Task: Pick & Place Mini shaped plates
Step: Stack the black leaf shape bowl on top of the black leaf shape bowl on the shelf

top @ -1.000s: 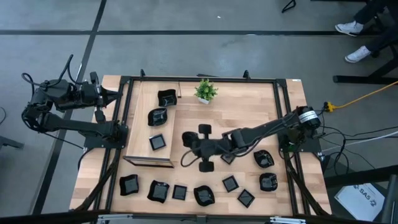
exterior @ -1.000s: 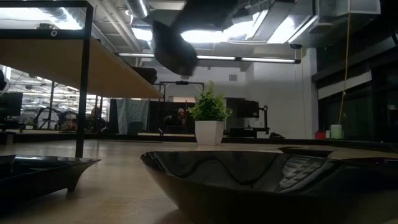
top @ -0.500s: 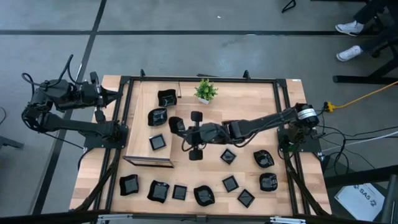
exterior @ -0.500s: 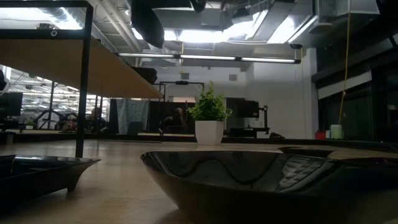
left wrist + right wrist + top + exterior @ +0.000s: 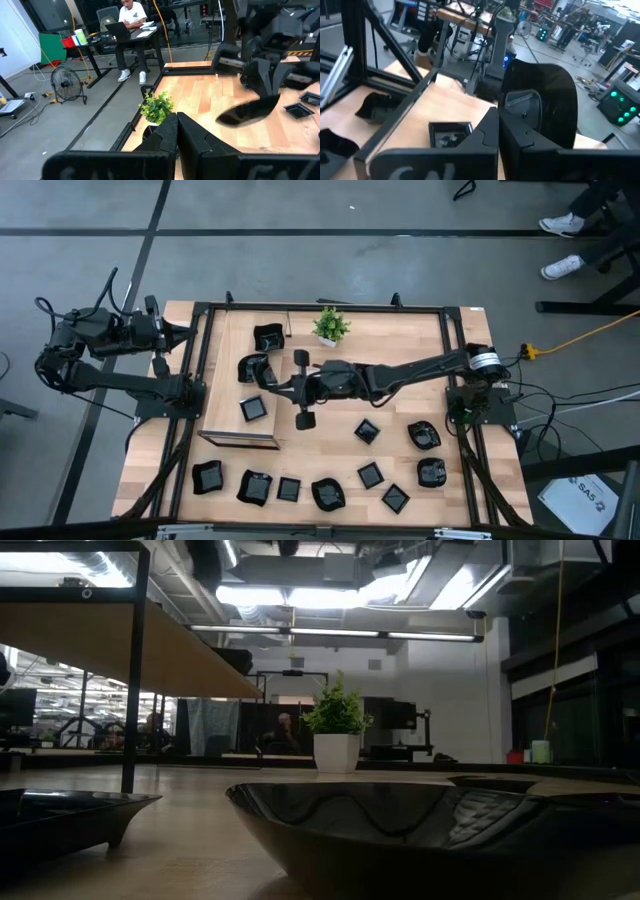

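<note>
Three plates [image 5: 255,370] sit on the raised shelf [image 5: 225,405] at nine o'clock — right gripper [image 5: 272,383] clenched on a fourth plate [image 5: 545,107] there; about nine wait at six o'clock. Left gripper [image 5: 176,131] clamped empty.

A light wooden table [image 5: 400,350] sits inside a black metal frame [image 5: 455,350] on a grey floor, with a raised wooden shelf [image 5: 228,355] on its left side and a small green potted plant [image 5: 329,326] in a white pot at the far edge, near the middle. Beyond the far right corner, 2 white shoes [image 5: 566,245] of a person show on the floor, and a yellow cable [image 5: 580,335] runs off to the right. In the room behind, a person [image 5: 131,20] sits at a desk with a laptop, and a floor fan [image 5: 62,80] stands near a green panel [image 5: 52,47].
</note>
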